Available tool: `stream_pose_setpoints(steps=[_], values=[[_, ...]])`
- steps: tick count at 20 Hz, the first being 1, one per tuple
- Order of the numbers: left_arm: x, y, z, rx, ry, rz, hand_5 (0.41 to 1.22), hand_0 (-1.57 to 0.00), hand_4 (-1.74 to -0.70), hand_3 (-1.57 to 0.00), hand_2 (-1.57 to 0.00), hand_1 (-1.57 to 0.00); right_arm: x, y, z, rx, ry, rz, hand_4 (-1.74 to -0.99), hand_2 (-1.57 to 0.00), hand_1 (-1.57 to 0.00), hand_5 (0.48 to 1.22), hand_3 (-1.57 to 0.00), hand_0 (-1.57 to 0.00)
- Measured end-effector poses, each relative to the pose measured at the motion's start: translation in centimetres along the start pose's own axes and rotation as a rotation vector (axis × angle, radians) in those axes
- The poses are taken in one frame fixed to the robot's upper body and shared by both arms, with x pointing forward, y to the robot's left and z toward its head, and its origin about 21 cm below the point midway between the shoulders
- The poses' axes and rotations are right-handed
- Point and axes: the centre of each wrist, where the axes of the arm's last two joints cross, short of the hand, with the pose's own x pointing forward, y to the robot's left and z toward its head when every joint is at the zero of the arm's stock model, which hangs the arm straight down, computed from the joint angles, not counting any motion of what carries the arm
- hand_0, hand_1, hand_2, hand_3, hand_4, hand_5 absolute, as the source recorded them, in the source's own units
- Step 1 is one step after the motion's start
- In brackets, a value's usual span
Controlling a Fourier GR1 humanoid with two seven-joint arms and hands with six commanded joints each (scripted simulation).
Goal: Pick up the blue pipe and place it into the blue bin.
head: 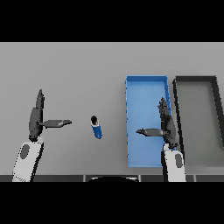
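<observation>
From above the grey table (78, 65), the short blue pipe with a dark open end (96, 127) lies flat on the bare surface, roughly midway between the two arms and well to the left of the shallow blue rectangular bin (144, 87). A dark-rimmed grey tray (197, 81) sits just beside the bin on its far right side.

The left hand (36, 118) stands near the pipe's left, fingers straight and pointing away, thumb stretched towards the pipe but not touching it. It holds nothing. The right hand (166, 124) hangs over the right part of the bin, fingers likewise straight, thumb out to the left, also empty.

The pipe looks round, though the view is too coarse to be sure, so a clumsy approach could nudge it and set it rolling out of reach. If the right hand takes it, a grip too near the end might let it tilt and slip. A careless release could also drop it into the grey tray alongside instead of the bin.
</observation>
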Motion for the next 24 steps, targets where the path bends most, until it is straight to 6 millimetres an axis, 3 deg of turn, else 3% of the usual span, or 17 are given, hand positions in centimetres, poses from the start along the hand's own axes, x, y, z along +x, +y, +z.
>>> stream_pose_setpoints(steps=[6, 7, 9, 14, 17, 19, 24], values=[[0.2, 0.4, -0.5, -0.001, -0.015, 0.0, 0.593, 0.0, -0.97, 0.0, 0.0, 0.0, 0.0, 0.4, -0.6, 0.001, 0.005, 0.002, -1.205, 0.0, 0.0, 0.629, 0.0, 0.0], [-0.4, 1.9, 0.0, -0.113, -0.04, -0.076, 0.592, 0.0, -0.96, 0.0, 0.0, 0.0, 0.4, -1.0, 0.3, 0.032, -0.097, 0.145, -1.201, 0.0, 0.0, 0.628, 0.0, 0.0], [-1.1, 3.5, 0.2, -0.221, -0.048, -0.146, 0.59, 0.0, -0.96, 0.0, 0.0, 0.0, 0.8, -1.7, 1.8, 0.077, -0.146, 0.265, -1.197, 0.0, 0.0, 0.626, 0.0, 0.0], [-1.3, 4.0, 0.3, -0.316, -0.079, -0.152, 0.594, 0.0, -0.97, 0.0, 0.0, 0.0, 1.4, -1.3, 1.4, 0.096, -0.129, 0.311, -1.197, 0.0, 0.0, 0.621, 0.0, 0.0], [-0.8, 4.7, 1.5, -0.434, -0.102, -0.15, 0.561, 0.0, -1.01, 0.0, 0.0, 0.0, 1.5, -1.7, 2.0, 0.095, -0.145, 0.323, -1.18, 0.0, 0.0, 0.617, 0.0, 0.0], [-0.3, 4.2, 1.9, -0.524, -0.078, -0.174, 0.535, 0.0, -1.05, 0.0, 0.0, 0.0, 1.4, -1.5, 1.9, 0.11, -0.139, 0.315, -1.176, 0.0, 0.0, 0.615, 0.0, 0.0], [-0.7, -0.2, 4.0, -0.709, -0.033, -0.173, 0.475, 0.0, -1.13, 0.0, 0.0, 0.0, 2.2, -1.3, 1.6, 0.108, -0.118, 0.32, -1.182, 0.0, 0.0, 0.618, 0.0, 0.0]])
